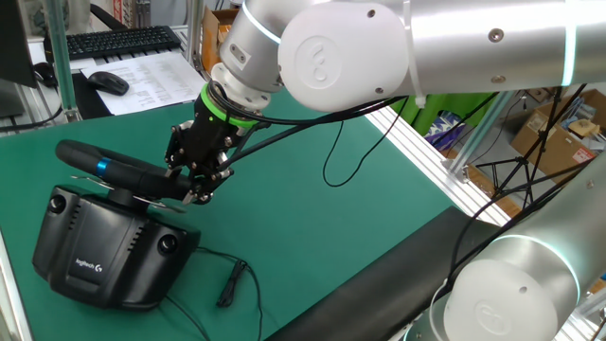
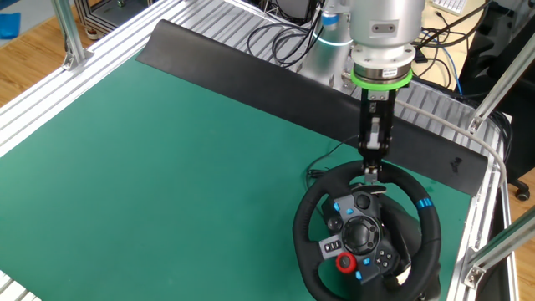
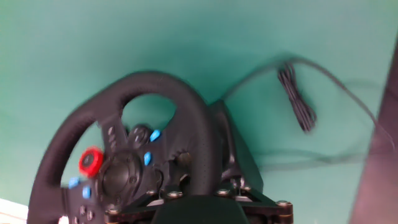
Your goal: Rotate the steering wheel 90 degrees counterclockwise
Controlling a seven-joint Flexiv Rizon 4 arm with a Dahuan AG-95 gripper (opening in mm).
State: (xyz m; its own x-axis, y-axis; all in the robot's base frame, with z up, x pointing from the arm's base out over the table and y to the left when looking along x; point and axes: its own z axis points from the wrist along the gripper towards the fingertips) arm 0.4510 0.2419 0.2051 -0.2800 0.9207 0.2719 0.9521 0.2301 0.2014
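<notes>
- I see the round black matte steering wheel point(image 2: 430, 226) with blue stripe on the green felt desk point(image 2: 167, 167).
- Glossy black base point(image 1: 95, 251) beneath it reads Logitech.
- My black gripper point(image 2: 370, 170) sits at its rim; whether it grips, I cannot tell.

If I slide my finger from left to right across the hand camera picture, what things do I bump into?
Red knob → steering wheel → black base behind the wheel → bundled black cable on the green mat.
</notes>
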